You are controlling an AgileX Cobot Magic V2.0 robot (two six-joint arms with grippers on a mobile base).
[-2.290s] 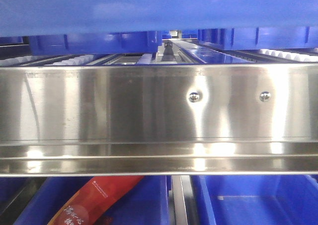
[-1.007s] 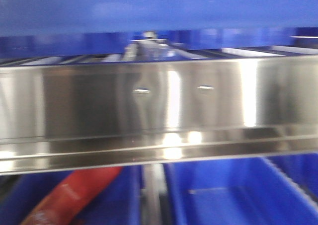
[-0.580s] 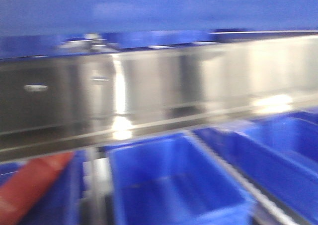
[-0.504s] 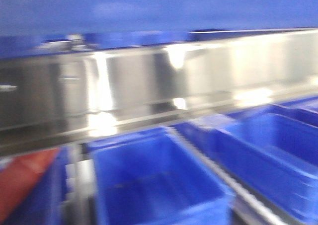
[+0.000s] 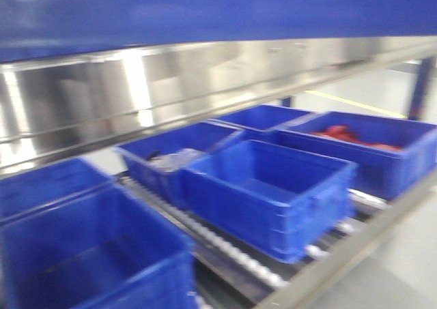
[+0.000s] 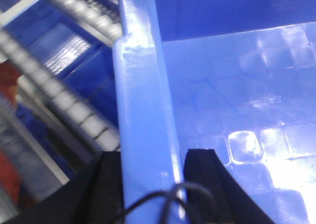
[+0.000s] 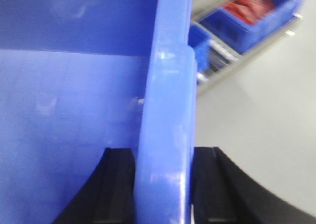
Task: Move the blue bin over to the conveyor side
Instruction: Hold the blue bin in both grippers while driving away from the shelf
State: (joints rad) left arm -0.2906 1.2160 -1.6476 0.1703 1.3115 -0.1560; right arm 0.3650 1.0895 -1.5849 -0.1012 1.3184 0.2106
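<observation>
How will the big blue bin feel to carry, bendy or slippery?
Probably stiff: the blue bin has a thick rim that looks straight where the left gripper and right gripper pinch it. Maybe slippery, since the plastic shines. Likely light for its size: the inside that shows is empty.

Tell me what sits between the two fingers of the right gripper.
The rim of the blue bin fills that gap. The right gripper has a black finger against each face of it, seen in the right wrist view.
</observation>
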